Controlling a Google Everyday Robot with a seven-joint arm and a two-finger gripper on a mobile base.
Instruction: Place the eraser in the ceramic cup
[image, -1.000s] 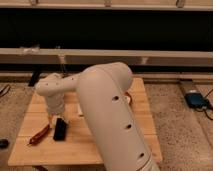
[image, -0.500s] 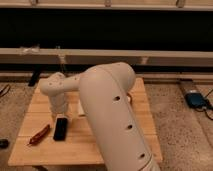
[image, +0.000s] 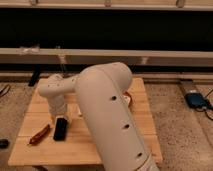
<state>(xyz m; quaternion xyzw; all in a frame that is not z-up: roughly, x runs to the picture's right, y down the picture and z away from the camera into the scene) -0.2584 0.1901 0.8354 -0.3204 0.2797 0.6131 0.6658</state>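
The black eraser (image: 60, 128) lies flat on the wooden table (image: 115, 145), towards its front left. My gripper (image: 57, 115) hangs down from the white wrist (image: 52, 89), just behind and above the eraser's far end. My big white arm (image: 107, 110) fills the middle of the view. The ceramic cup is hidden, probably behind the arm.
A red-brown stick-like object (image: 40, 134) lies left of the eraser near the table's front left edge. A sliver of the red-brown plate (image: 129, 98) shows to the right of the arm. A dark bench runs along the back wall. A blue object (image: 196, 100) lies on the floor at the right.
The wrist has shifted only slightly above the table's left side. The eraser and the stick have not moved.
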